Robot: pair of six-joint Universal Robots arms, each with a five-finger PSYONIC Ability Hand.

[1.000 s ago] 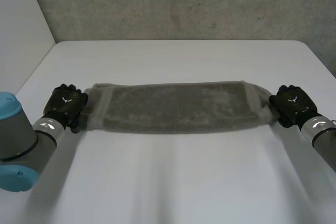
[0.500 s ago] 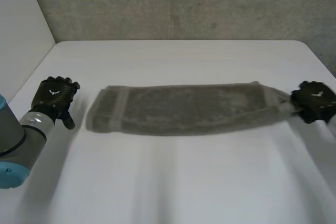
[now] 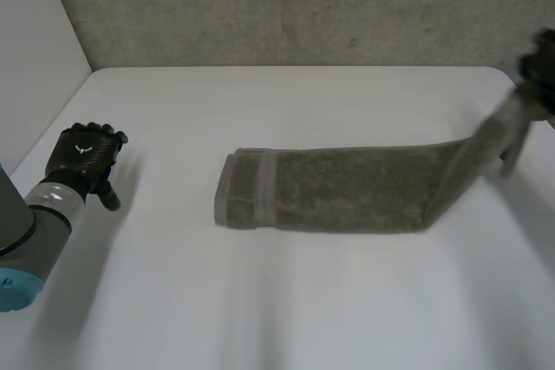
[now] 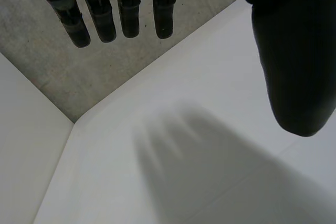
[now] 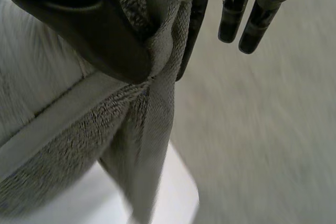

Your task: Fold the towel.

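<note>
A grey-brown towel [image 3: 347, 192], folded into a long strip, lies across the middle of the white table [image 3: 286, 101]. Its right end rises off the table to my right hand [image 3: 545, 54], which is raised at the table's far right edge. In the right wrist view the thumb [image 5: 89, 30] pinches that end of the towel [image 5: 63, 129] against a finger, and cloth hangs down below the grip. My left hand [image 3: 82, 158] hovers at the table's left side, well apart from the towel's left end. In its wrist view the fingers [image 4: 100, 19] are straight over bare table [image 4: 210, 182], holding nothing.
A concrete wall [image 3: 286, 6] runs behind the table. A white panel [image 3: 30, 58] stands at the left beyond the table's edge. The table's right corner [image 3: 512, 80] lies just below my right hand.
My left hand let go of the towel's left end, opened and drew back to the left. My right hand rose up and to the right with its end, dragging the towel rightward.
</note>
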